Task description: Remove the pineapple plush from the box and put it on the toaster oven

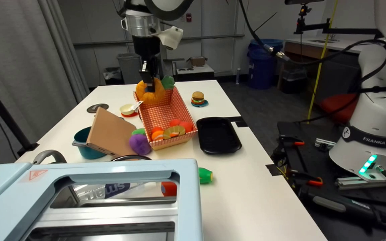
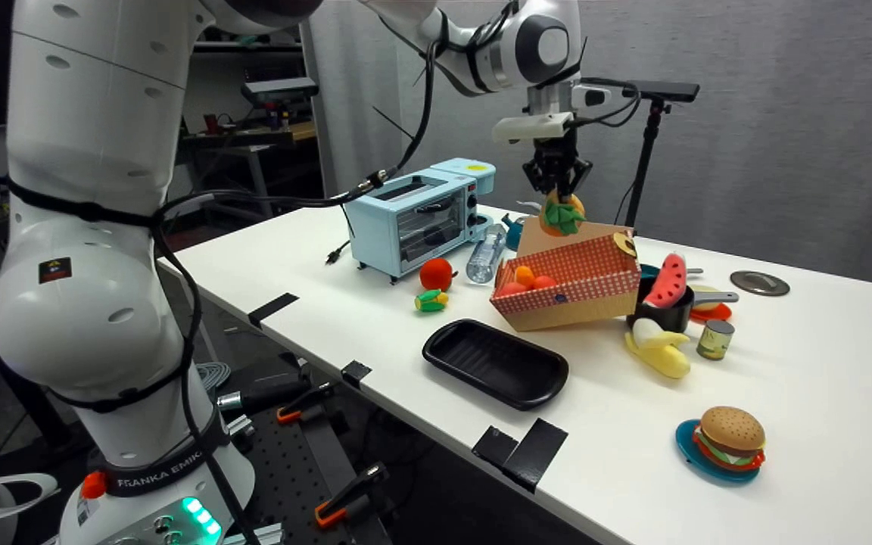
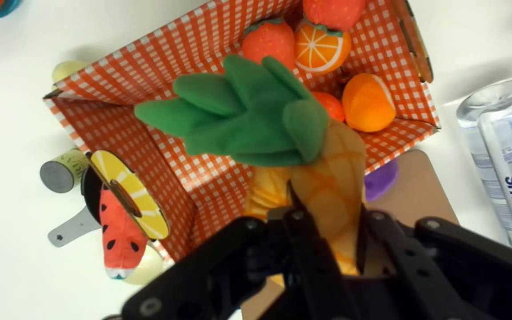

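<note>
An exterior view crops the toaster oven (image 1: 116, 217); the pineapple plush (image 3: 300, 146) hides part of the box (image 3: 167, 58).

From here the bench (image 2: 822, 341) looks bright, nearly white, its shadows soft; the floor (image 1: 260, 110) is dim. The bottle (image 3: 505, 164) glints, and the wrist view blurs the end effector (image 3: 327, 202).

Toy hamburger (image 2: 731, 435) on blue plate (image 2: 692, 458); black tray (image 2: 496, 365) apart; purple plush (image 1: 140, 144) perhaps touching cardboard (image 1: 110, 134)

1 pineap (image 3: 278, 142) | 1 chkd box (image 2: 583, 295) | 1 t-oven (image 2: 425, 219) | 1 burger (image 2: 730, 437)
</note>
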Controlling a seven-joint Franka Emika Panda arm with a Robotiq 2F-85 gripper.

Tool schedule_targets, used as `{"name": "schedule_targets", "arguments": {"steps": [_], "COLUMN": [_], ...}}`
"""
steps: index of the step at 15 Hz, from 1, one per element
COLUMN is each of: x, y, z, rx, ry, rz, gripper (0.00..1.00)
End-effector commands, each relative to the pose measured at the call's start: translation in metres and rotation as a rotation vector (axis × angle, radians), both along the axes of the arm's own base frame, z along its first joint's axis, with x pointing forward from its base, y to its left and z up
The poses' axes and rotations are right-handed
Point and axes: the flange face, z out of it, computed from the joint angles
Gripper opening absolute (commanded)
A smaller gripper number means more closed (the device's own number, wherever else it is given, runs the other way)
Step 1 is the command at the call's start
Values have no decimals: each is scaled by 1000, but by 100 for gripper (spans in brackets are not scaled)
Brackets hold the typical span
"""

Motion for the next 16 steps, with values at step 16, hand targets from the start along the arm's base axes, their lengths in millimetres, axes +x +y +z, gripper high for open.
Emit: {"name": "schedule_targets", "arguments": {"steps": [16], "x": [-88], "y": [182], "z": [126], "rx": [-28], "ry": [-70], "rz": [278], "gripper": [5]}}
